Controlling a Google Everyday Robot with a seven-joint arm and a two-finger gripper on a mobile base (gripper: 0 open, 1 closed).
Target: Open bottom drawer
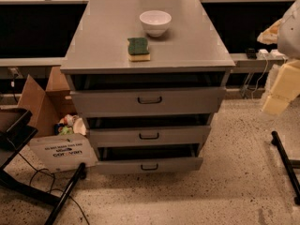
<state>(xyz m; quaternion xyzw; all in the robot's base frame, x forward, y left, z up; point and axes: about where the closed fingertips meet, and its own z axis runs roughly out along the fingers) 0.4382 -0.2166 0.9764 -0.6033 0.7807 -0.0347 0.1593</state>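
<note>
The grey metal cabinet (148, 36) stands in the middle of the camera view with three drawers stacked in its front. The bottom drawer (117, 165) is the slim lowest panel, with a small dark bar handle (149, 167). A dark gap shows above its front. The mid-sized drawer (112, 137) and the tall top drawer (108, 102) also have dark gaps above them. My gripper (276, 100) is the cream-coloured part at the right edge, to the right of the cabinet at the height of the top drawer, well apart from the bottom drawer's handle.
A white bowl (155, 22) and a green-and-yellow sponge (138, 48) sit on the cabinet top. An open cardboard box (49, 121) stands against the cabinet's left side. Black stand legs lie on the floor at left (65, 191) and right (286, 165). Cables run along the floor at left.
</note>
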